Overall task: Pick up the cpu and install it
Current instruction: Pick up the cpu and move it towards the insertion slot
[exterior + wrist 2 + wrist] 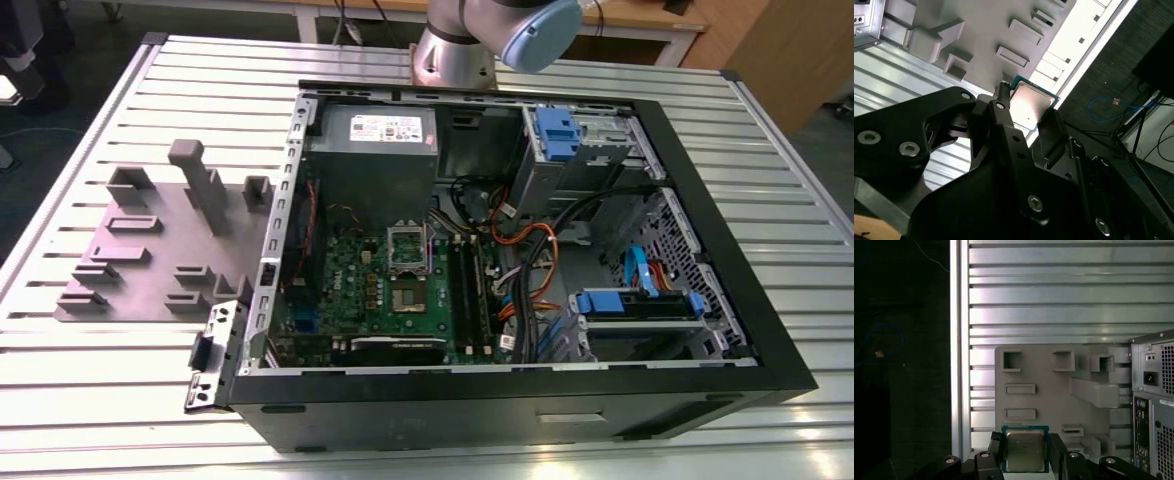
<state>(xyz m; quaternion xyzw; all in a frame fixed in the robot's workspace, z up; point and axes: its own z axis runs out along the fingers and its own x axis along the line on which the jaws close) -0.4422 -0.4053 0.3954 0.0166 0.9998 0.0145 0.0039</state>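
Note:
The cpu (1025,454) is a flat square chip with a silvery top and a thin dark green rim. It sits between the two black fingers (995,449) of my gripper (1025,440), which is shut on its opposite edges. In the second wrist view the cpu (1030,101) shows the same way, clamped in the gripper (1028,106). It is held over the edge of the grey plastic fixture (1044,375), close to the slatted table's border. Whether it still touches the fixture I cannot tell.
The open black computer case (721,250) lies on the slatted metal table (801,160), with the green motherboard (380,290), cables and blue drive bays inside. The grey fixture (147,250) stands at the exterior view's left of the case. The arm's base (461,50) rises behind it.

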